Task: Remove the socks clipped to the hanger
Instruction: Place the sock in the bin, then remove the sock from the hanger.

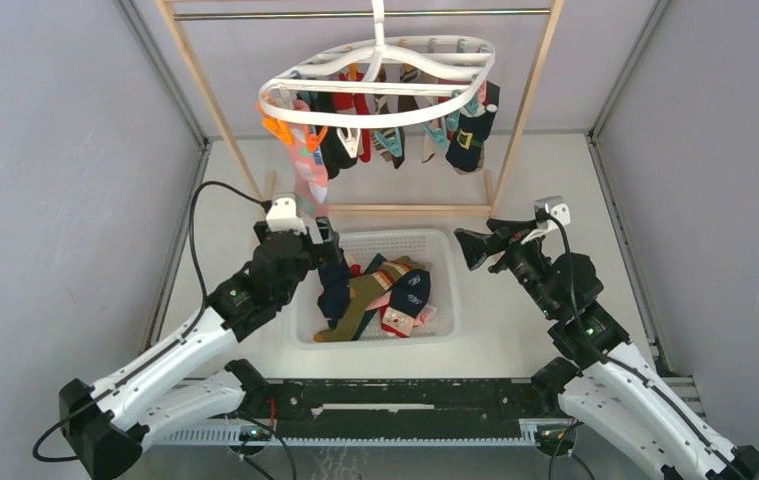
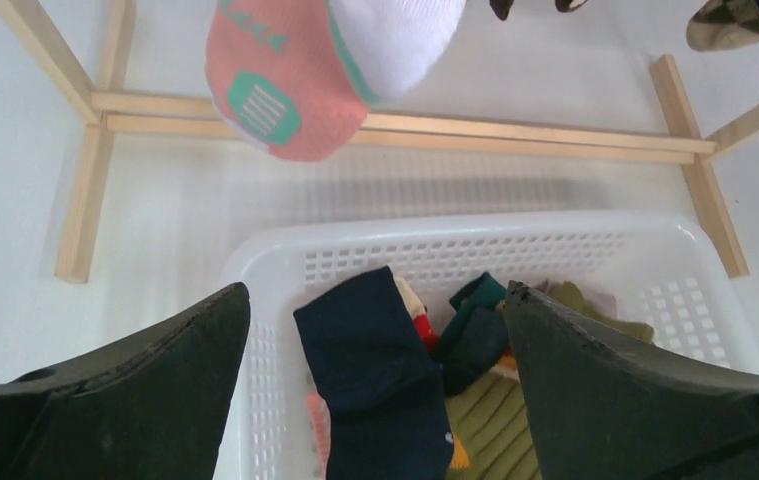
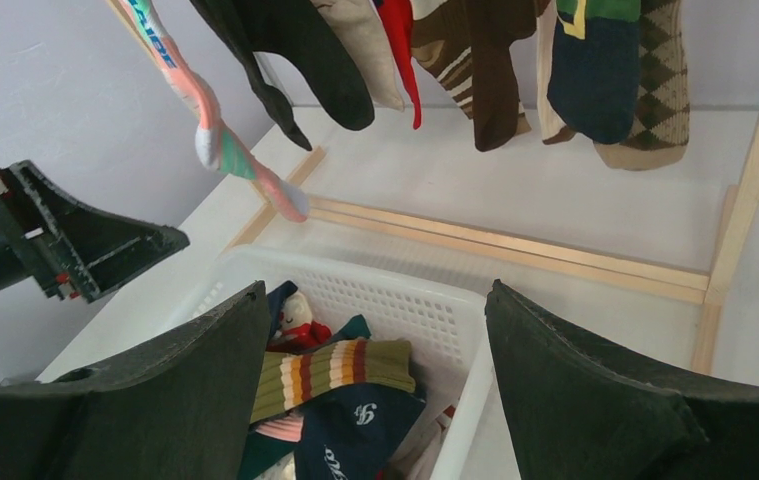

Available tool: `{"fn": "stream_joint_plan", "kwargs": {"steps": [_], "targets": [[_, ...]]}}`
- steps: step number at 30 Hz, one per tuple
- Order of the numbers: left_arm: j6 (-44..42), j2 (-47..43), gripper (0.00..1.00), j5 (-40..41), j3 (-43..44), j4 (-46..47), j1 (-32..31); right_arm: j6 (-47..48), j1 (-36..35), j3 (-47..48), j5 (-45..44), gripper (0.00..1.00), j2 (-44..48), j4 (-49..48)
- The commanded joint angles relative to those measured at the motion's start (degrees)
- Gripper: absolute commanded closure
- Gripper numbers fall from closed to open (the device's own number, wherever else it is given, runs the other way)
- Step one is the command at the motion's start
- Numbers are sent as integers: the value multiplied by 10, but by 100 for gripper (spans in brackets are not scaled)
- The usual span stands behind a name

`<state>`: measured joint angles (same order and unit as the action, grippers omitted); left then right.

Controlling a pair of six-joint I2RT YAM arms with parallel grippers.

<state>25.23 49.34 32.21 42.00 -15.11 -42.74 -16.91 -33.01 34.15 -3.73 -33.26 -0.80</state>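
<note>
Biggest first: flat white table (image 1: pixel 555 180), grey walls on three sides. At its far end, pale wooden rack frame (image 1: pixel 212 105) with a thin metal rod (image 1: pixel 255 15) across the top.

Hung from that rod, high over the table: large white plastic oval ring hanger (image 1: pixel 385 120), with orange, teal and white clips under the rim. Clipped beneath it: row of hanging fabric socks (image 1: pixel 395 135) (image 3: pixel 475 60) in black, red, brown-striped, beige, navy with a green band, and argyle. Lowest of the row, at the left end: long salmon-pink sock (image 1: pixel 310 170) (image 2: pixel 285 90) (image 3: pixel 220 140) with teal marks and white heel, tip close by the left gripper (image 1: pixel 302 238) (image 2: pixel 375 295).

Nearer, between the two arms: white plastic mesh basket (image 1: pixel 395 238) (image 2: pixel 515 250) (image 3: pixel 405 300) on the table. Inside: loose heap of socks (image 1: pixel 380 295) (image 3: pixel 335 370), olive ribbed, striped, navy with a white logo, dark teal.

Over the basket's left rear corner: left gripper, jaws spread wide, gripping nothing. Right below the gap, lying in the basket: dark navy sock (image 2: pixel 375 370) (image 1: pixel 335 290).

Off the basket's right rear corner, pointing left: right gripper (image 1: pixel 480 235) (image 3: pixel 377 290), jaws also apart, nothing between them.
</note>
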Motion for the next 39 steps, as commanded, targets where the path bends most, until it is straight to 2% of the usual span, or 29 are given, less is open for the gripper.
{"fn": "stream_joint_plan", "kwargs": {"steps": [1, 11, 20, 22, 27, 31, 36, 39], "targets": [[-51, 22, 0, -22, 29, 110, 27, -12, 2, -2, 7, 14, 15, 0], [-86, 106, 0, -52, 78, 178, 83, -14, 2, -6, 9, 14, 36, 18], [-85, 165, 0, -34, 104, 196, 92, -12, 3, -11, 6, 14, 60, 41], [-84, 172, 4, -37, 105, 198, 94, -10, 3, -11, 4, 14, 64, 45], [-84, 186, 24, -53, 124, 181, 94, -8, 4, -13, 3, 13, 71, 51], [-86, 188, 60, -65, 136, 172, 95, -10, 6, -15, 5, 13, 72, 52], [-88, 189, 88, -77, 156, 155, 94, -10, 6, -15, 7, 13, 72, 54], [-85, 186, 98, -90, 167, 134, 94, -10, 6, -15, 8, 13, 72, 54]]}}
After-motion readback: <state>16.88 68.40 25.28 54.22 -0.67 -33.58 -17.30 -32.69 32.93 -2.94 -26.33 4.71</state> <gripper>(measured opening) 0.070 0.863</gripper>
